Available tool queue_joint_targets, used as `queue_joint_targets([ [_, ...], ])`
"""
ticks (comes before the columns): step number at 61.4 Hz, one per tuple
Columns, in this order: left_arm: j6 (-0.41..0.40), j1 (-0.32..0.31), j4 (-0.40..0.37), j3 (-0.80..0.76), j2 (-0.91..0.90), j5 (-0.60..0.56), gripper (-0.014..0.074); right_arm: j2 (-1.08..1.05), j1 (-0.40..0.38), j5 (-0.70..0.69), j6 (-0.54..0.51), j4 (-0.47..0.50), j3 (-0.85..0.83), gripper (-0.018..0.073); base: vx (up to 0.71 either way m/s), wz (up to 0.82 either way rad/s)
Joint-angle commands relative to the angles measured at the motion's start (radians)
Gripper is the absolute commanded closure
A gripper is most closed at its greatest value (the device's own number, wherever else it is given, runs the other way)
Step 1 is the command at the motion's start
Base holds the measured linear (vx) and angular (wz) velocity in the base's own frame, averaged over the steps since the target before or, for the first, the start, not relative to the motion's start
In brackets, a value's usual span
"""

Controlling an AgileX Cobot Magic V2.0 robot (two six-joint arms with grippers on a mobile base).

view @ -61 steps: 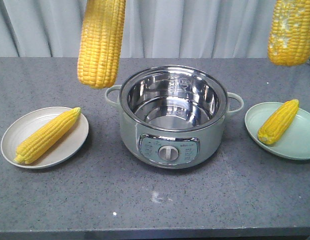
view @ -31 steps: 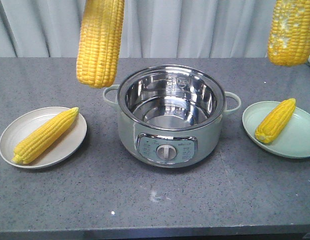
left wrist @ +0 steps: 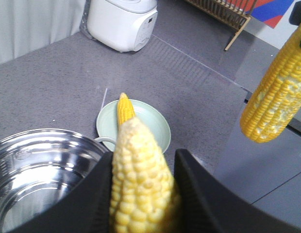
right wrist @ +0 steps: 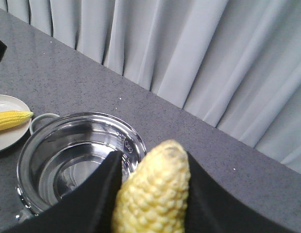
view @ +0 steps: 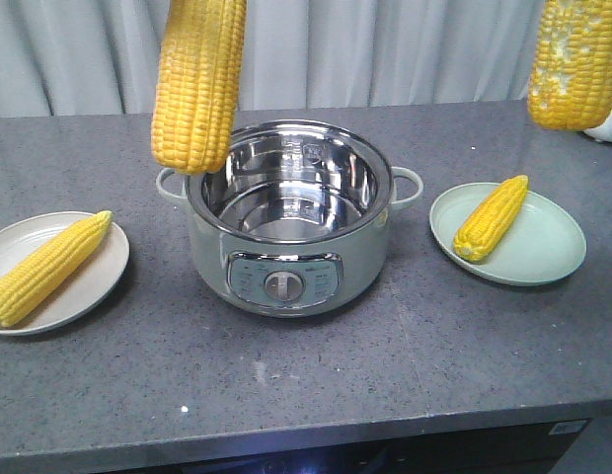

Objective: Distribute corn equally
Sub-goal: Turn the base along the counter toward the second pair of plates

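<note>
Pinches a plain cob (view: 197, 84) in the left hand (left wrist: 144, 158), high above the table (view: 385, 375), left of the pot (view: 286, 237). Clamps the white-patched cob (view: 574, 64) in the right hand (right wrist: 153, 160), high at right. Has a third cob (view: 49, 267) lying on the beige plate (view: 99, 281) at left, a fourth cob (view: 492, 217) on the green plate (view: 543, 242) at right.

The pot's inner bowl (view: 316, 163) is seen to be polished metal, mirror-bright, and its outer shell (view: 212, 262) is finished in smooth, glossy pale green. The countertop (view: 415, 355) appears as speckled, matt grey stone. The corn (view: 197, 89) is covered in bumpy, waxy kernels. The far curtain (view: 385, 49) is made of soft cloth.
</note>
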Motion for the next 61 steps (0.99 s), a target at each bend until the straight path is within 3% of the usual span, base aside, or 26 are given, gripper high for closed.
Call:
queue_joint_targets([
  [1,-0.005,0.001,-0.047,-0.023,-0.041,-0.021,0.0604,-0.026,-0.003,-0.071,-0.003,0.018,-0.020,0.0564,-0.04,-0.16],
  [61,-0.005,0.001,-0.047,-0.023,-0.041,-0.021,0.0604,-0.026,-0.003,-0.070,-0.003,0.018,-0.020,0.0564,-0.02,-0.25],
])
